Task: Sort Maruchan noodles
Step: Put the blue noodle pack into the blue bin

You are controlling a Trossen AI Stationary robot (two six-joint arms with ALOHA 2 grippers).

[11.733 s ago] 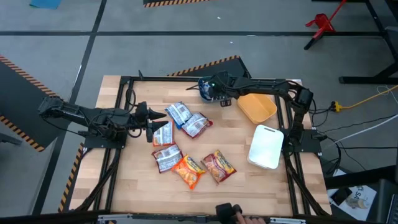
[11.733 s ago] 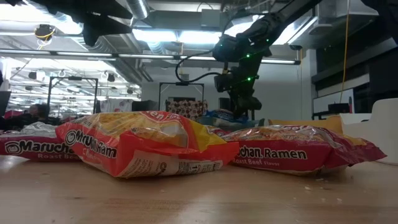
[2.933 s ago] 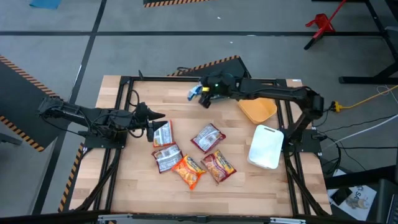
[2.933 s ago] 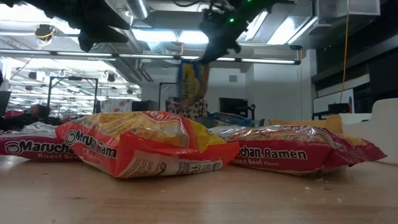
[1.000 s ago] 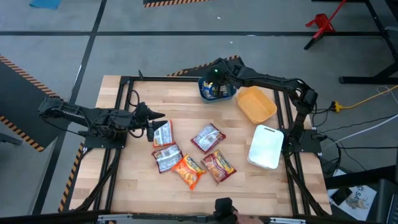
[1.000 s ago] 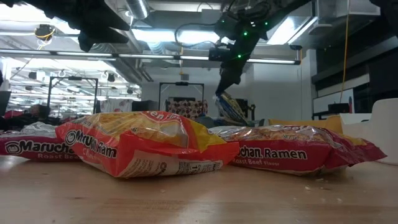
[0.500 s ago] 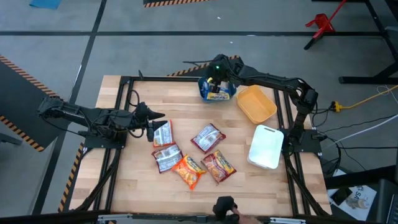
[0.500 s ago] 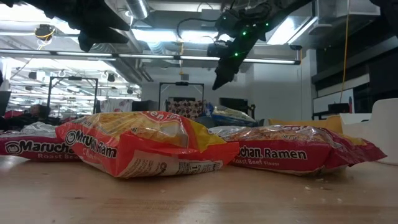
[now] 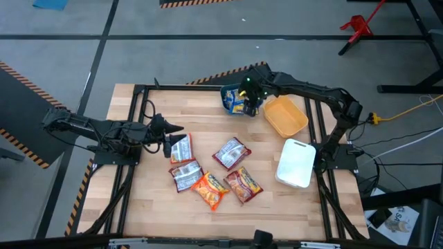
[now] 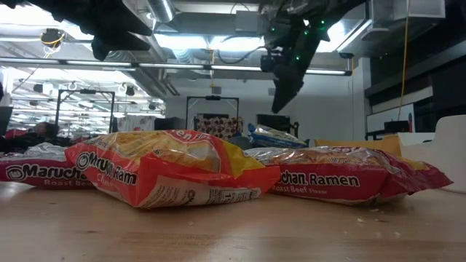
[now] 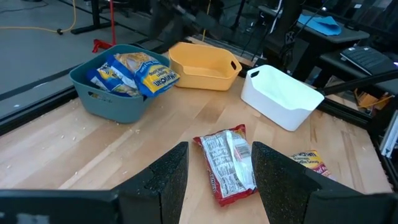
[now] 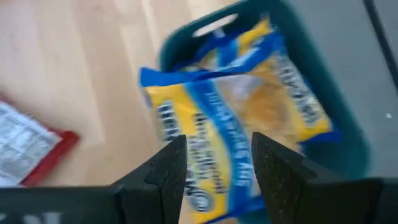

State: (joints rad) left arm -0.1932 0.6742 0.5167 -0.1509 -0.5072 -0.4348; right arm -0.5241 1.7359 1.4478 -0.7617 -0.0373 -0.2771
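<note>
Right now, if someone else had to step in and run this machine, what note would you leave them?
Right claw: open, empty, above the teal bin.
Left claw: open, empty, high over the table's left side, by a red-and-silver packet.
Done: blue-and-yellow packets are in the teal bin.
Left: five packets on the wood, three red-and-silver, one orange, one orange-red. Yellow bin and white bin are empty.

- I work in a robotics lab or workshop hall, at a wooden table (image 9: pixel 228 207) framed in black rails.
- Bare grey concrete floor (image 9: pixel 208 48) surrounds me, marked with orange-and-black hazard tape (image 9: pixel 21 76).
- Overhead run exposed ducts and strip lights (image 10: pixel 189 40); more rigs stand behind.
</note>
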